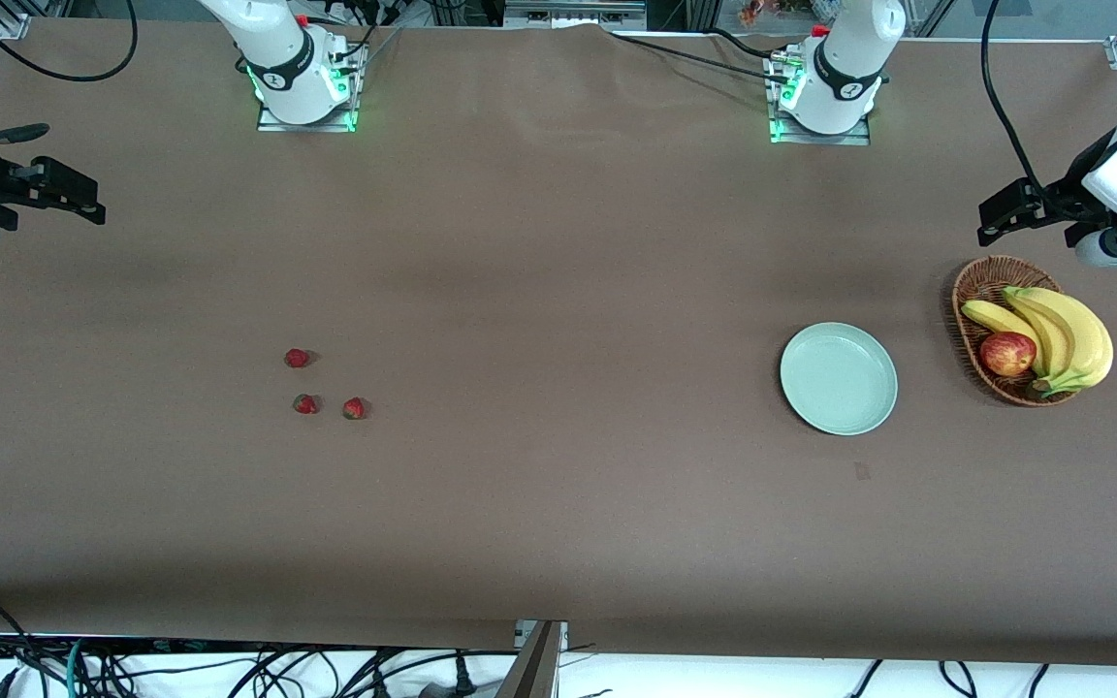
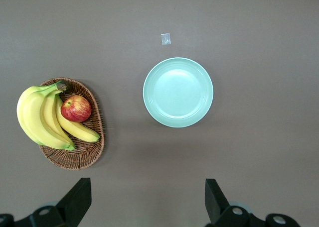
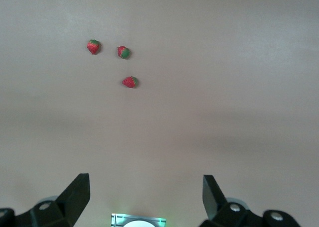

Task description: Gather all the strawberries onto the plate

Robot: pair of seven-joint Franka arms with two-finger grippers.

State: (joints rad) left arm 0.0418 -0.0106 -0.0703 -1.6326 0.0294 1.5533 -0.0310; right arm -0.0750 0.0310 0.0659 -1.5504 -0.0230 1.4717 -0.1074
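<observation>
We are starting with the right gripper, hanging high over the table's edge at the right arm's end, jaws spread wide and empty. The three strawberries are lying loose on the bare table toward that end, close together but apart, none in the plate. We are judging them very light, small and soft-skinned, likely to roll or squash, so we are planning a gentle pinch across each berry's widest part, below the cap, taking the outermost one first. The plate is sitting empty toward the left arm's end, beside the basket. The left gripper is waiting above that basket, likewise released.
</observation>
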